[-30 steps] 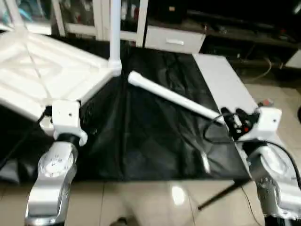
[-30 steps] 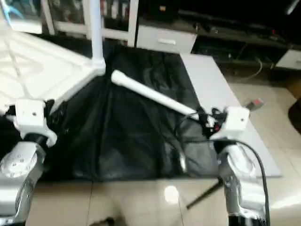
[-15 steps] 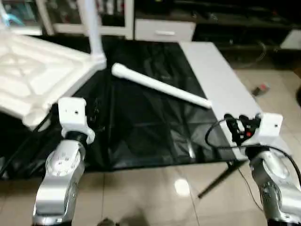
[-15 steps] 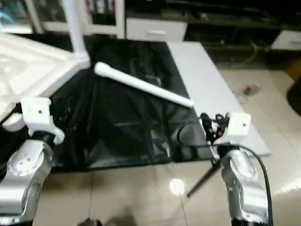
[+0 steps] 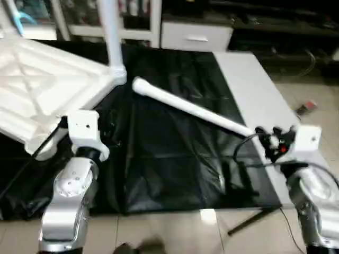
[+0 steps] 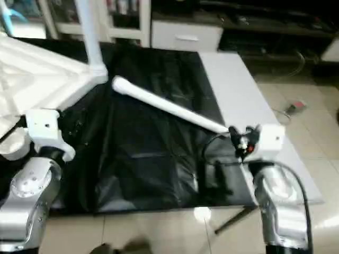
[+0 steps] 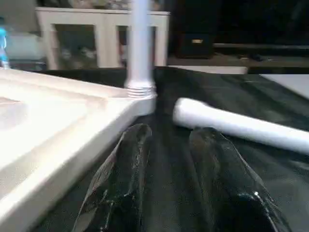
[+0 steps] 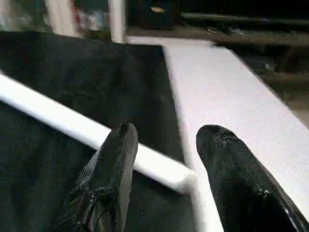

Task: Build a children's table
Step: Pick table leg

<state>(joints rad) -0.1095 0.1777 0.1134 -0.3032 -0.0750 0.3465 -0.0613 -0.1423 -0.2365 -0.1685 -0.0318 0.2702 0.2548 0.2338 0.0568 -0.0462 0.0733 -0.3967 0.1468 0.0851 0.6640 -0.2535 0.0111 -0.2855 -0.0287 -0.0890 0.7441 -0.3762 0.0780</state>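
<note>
The white tabletop (image 5: 42, 90) lies underside up at the left, its ribs showing. One white leg (image 5: 112, 32) stands upright in its far corner socket. A second leg (image 5: 190, 108) lies loose and slanted on the black cloth. My left gripper (image 7: 171, 133) hovers open over the cloth beside the tabletop's edge (image 7: 58, 140), with nothing between its fingers. My right gripper (image 8: 169, 130) is open at the loose leg's thin end (image 8: 178, 176), which lies low between the fingers and is not clamped. From the head, that gripper (image 5: 266, 138) sits just past the leg's tip.
The black cloth (image 5: 169, 159) covers the work surface; a bare white board (image 5: 249, 84) runs along its right side. White cabinets (image 5: 196, 37) stand behind. Tiled floor (image 5: 169, 233) lies in front, with a small red-and-grey object (image 5: 306, 108) at the right.
The head view has swayed. My right gripper, which stood back from the loose leg's thin end half a second ago, is close to it again. The leg and tabletop lie as before.
</note>
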